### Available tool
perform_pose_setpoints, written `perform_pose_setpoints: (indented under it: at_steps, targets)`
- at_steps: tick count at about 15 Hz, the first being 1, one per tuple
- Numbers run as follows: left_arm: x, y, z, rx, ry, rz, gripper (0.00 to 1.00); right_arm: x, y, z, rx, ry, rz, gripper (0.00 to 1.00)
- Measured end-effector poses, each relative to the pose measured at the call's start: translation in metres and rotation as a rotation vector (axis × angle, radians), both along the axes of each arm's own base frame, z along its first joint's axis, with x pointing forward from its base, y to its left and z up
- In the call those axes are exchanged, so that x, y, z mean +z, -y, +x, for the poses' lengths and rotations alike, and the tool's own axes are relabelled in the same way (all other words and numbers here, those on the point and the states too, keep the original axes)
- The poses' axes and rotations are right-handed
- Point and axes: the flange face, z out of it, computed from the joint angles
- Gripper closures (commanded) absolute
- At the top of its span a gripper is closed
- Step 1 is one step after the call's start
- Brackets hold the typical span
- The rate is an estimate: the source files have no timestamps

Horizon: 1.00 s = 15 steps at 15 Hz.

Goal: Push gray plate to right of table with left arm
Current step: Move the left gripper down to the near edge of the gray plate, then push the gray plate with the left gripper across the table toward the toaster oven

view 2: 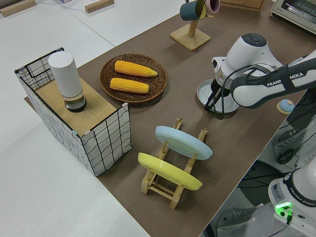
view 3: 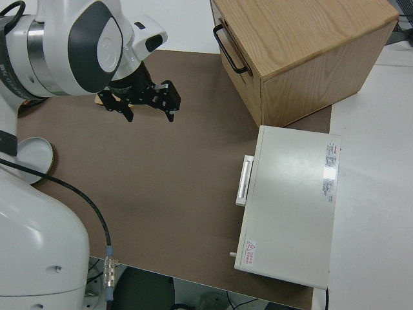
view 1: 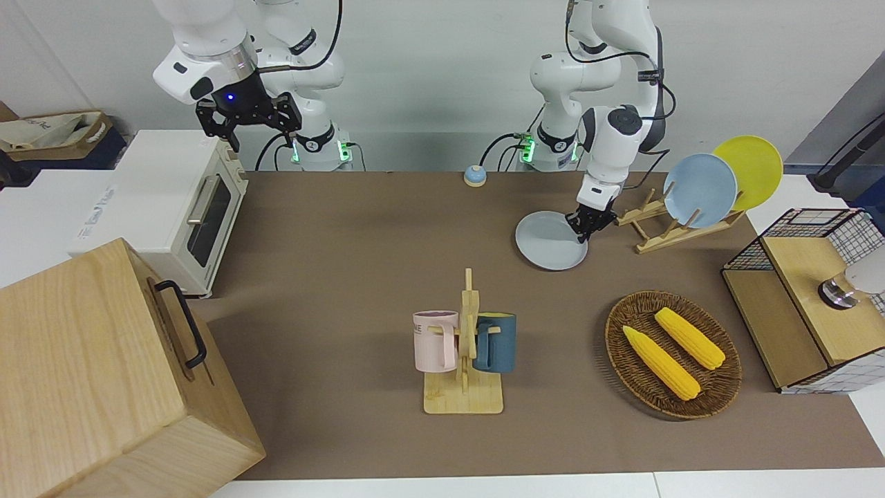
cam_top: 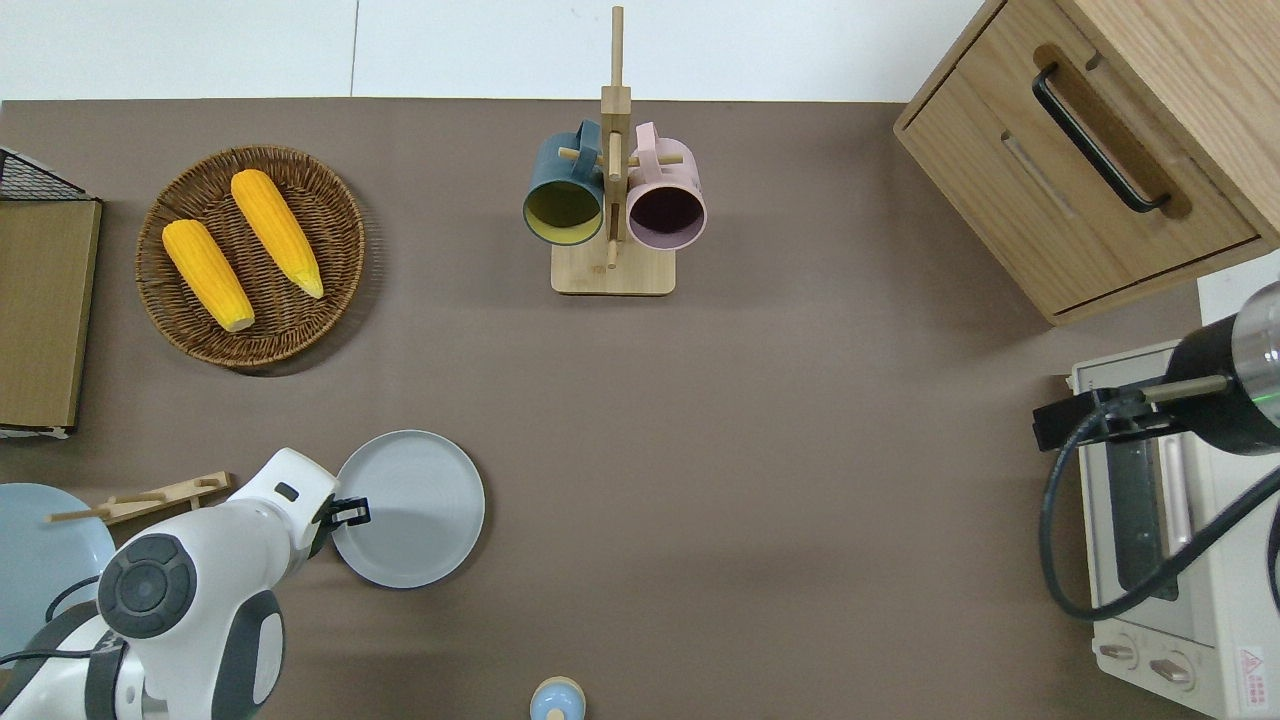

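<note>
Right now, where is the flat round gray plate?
The gray plate lies on the table toward the left arm's end, beside the wooden plate rack, left gripper at its rim.

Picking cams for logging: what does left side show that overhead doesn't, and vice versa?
Left side only: the yellow plate racked beside the blue plate, and the white cylinder on the wire-sided box. Overhead only: the toaster oven, the wooden drawer cabinet and the parked right arm. Both: the left gripper at the gray plate rim, the corn basket, the mug rack.

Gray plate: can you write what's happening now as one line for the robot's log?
step: push | left gripper: at the gray plate rim, dish-rack side | plate: flat on table | right arm: parked
</note>
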Motion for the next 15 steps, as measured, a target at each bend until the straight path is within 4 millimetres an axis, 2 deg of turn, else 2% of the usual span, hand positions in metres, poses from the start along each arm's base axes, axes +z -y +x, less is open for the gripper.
perform_pose_setpoints:
  at_steps: [8,10,11,13,15]
  targets:
    - [0.001,0.001,0.0,-0.002,0.002,-0.002,1.0,0.0,0.0,0.0,0.0,0.0,0.0,0.017]
    - [0.001,0.009,-0.001,0.029,0.003,-0.008,1.0,0.0,0.0,0.0,0.0,0.0,0.0,0.017]
    - [0.001,0.018,-0.002,0.056,0.004,-0.014,1.0,0.0,0.0,0.0,0.0,0.0,0.0,0.017]
    - [0.0,0.052,-0.005,0.109,0.018,-0.036,1.0,0.0,0.0,0.0,0.0,0.0,0.0,0.017]
    - [-0.002,0.101,-0.015,0.161,0.031,-0.07,1.0,0.0,0.0,0.0,0.0,0.0,0.0,0.017]
